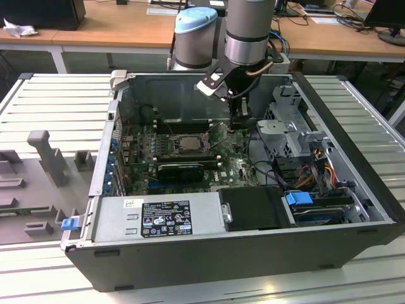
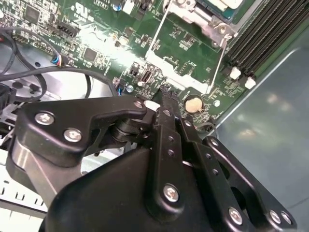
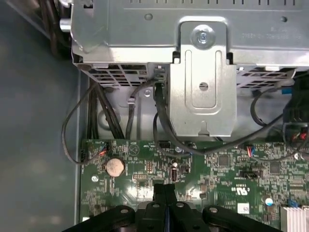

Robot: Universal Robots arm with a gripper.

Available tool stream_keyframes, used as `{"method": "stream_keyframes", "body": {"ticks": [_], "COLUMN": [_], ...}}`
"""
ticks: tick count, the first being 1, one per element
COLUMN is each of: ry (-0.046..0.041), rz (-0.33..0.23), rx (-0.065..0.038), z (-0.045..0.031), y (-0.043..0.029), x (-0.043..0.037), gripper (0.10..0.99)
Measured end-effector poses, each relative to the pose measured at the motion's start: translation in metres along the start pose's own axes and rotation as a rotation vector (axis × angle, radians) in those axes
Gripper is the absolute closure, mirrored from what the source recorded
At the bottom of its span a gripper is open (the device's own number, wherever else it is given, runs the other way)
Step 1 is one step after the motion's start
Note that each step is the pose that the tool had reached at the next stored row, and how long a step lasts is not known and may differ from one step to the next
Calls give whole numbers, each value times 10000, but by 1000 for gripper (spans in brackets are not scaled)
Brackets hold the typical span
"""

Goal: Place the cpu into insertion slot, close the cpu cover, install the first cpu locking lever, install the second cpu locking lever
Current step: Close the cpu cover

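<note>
- Jaws pressed shut, apparently empty, tips just above the board (image 3: 217, 169) beside the coin cell (image 3: 115, 166).
- Cpu (image 1: 184, 143) appears seated in the slot (image 1: 163, 147), apart from the jaws, toward the exterior view's left.
- I judge it light, stiff, fragile; hold by its edges.

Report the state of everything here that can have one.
Black end effector, shut, holding nothing.
Thin square metal cpu cover, apparently lowered.
Pale silver-grey square cpu, seated, showing through the cover's window.
Thin wire locking levers, look raised, unlatched.
Dark grey metal computer case, side panel off.
</note>
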State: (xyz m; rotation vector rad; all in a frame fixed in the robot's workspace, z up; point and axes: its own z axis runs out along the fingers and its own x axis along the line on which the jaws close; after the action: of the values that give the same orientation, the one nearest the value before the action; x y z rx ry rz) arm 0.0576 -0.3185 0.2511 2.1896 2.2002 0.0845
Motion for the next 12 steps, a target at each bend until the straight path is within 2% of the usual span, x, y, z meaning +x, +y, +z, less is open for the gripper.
{"method": "stream_keyframes", "body": {"ticks": [3, 7, 12], "ry": [-1, 0, 0], "rz": [2, 1, 1], "rx": [13, 34, 34], "z": [35, 41, 39], "y": [-12, -66, -92], "x": [-1, 0, 1], "gripper": [980, 980, 980]}}
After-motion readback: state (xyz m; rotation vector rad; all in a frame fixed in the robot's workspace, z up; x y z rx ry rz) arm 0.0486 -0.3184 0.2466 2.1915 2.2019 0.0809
